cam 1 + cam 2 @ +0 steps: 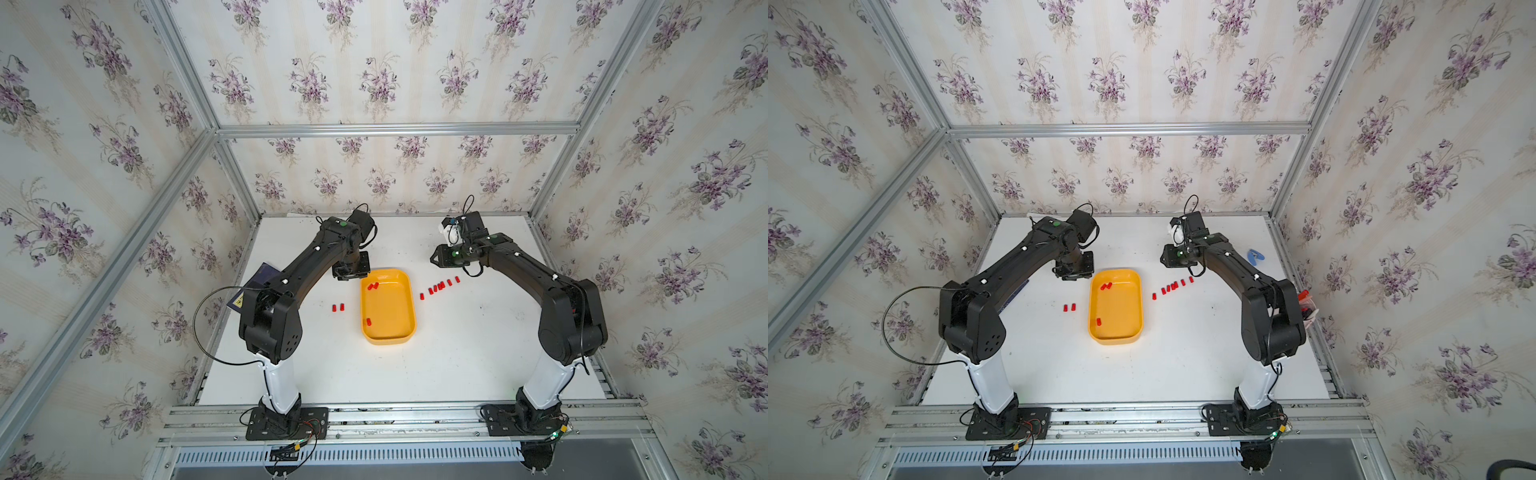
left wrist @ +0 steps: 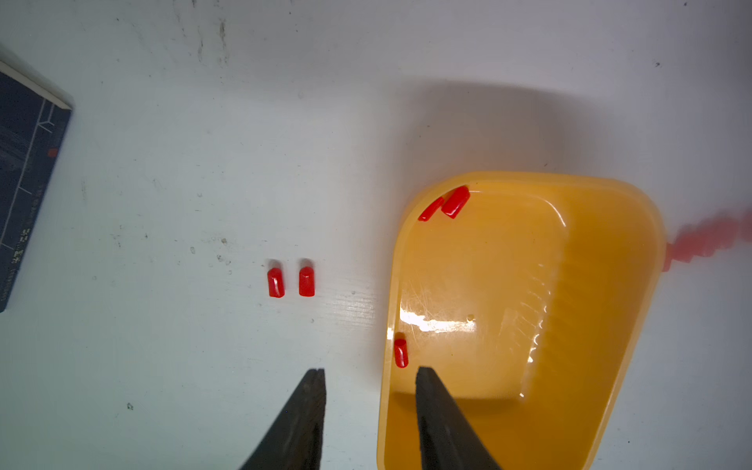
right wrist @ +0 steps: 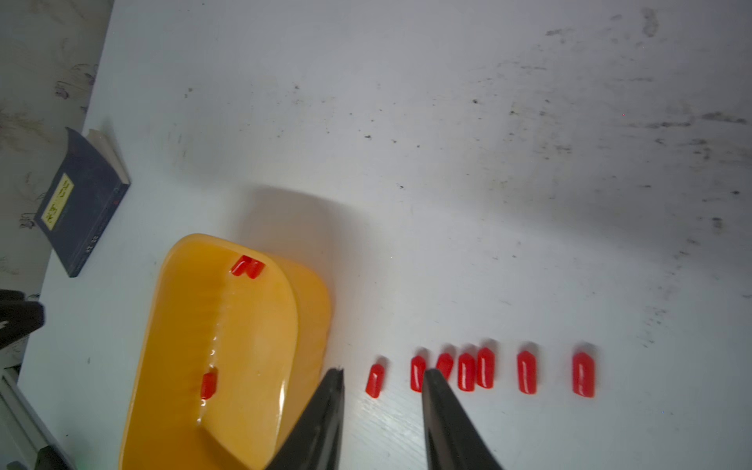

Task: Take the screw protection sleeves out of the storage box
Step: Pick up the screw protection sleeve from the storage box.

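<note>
Yellow tray point(image 1: 390, 309) sits mid-counter point(image 1: 457, 353), long side running front to back, between the two arms. Both top views agree.

Three red caps point(image 1: 372, 286) lie inside the tray. A pair is touching in the far left corner, and a single cap point(image 2: 401, 353) lies against the left wall, nearer the front.

Out on the counter, two caps point(image 1: 338, 307) stand side by side left of the tray, near it but apart. Right of the tray is a row of seven caps point(image 3: 486, 368), the middle ones bunched close and the end ones spaced out.

Left pincer point(image 2: 370, 369): released, fingers apart, nothing between them. In its wrist view one finger lies over bare counter and the other over the tray's inside. That finger is close to the single cap but not on it.

Right pincer point(image 3: 383, 371): also released, empty. It hangs over the counter behind the row. One fingertip hides part of the second cap in the row; it is well above the cap, not touching it.

Dark blue book point(image 3: 81, 203) with a yellow label lies at the counter's left edge, partly hidden under the left arm in both top views
</note>
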Available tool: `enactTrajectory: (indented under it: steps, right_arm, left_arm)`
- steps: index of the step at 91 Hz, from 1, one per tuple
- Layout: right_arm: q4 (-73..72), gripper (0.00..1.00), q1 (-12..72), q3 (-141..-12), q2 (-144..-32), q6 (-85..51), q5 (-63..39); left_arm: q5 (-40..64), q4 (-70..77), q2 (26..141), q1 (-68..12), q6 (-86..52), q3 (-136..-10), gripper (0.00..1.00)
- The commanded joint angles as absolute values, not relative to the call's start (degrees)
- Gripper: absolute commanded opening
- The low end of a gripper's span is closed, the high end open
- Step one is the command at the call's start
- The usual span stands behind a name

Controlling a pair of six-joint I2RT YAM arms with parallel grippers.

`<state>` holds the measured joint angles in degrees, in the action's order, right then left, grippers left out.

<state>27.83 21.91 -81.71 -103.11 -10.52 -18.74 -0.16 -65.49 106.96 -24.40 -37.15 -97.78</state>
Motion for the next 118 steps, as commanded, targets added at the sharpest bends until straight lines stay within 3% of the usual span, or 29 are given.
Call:
enactTrajectory:
  steps: [1, 25, 33, 50, 87, 118]
  right_arm:
    - [28.0, 0.37, 25.1, -84.2, -103.2, -16.4, -22.9]
    - [24.8, 0.36, 36.3, -90.8, -110.9, -35.8, -26.6]
    - [22.8, 0.35, 38.4, -91.2, -113.7, -41.0, -25.3]
    - [23.5, 0.34, 41.9, -94.0, -118.1, -45.6, -18.8]
    - [31.0, 0.32, 43.0, -98.9, -124.6, -46.1, -7.0]
    - [33.5, 0.32, 42.2, -100.9, -125.7, -44.6, -4.4]
  left_arm:
    - [1.7, -61.9, 105.5, -24.5, -38.7, -96.0, 0.41]
    - [5.1, -48.1, 99.2, -23.8, -35.6, -83.8, 0.34]
    - [5.5, -47.1, 99.6, -23.4, -35.4, -82.8, 0.24]
    - [9.3, -41.2, 100.3, -22.6, -34.4, -77.4, 0.15]
    - [15.2, -33.7, 102.9, -22.4, -34.2, -72.2, 0.12]
    - [17.0, -33.8, 101.9, -22.5, -34.2, -72.3, 0.12]
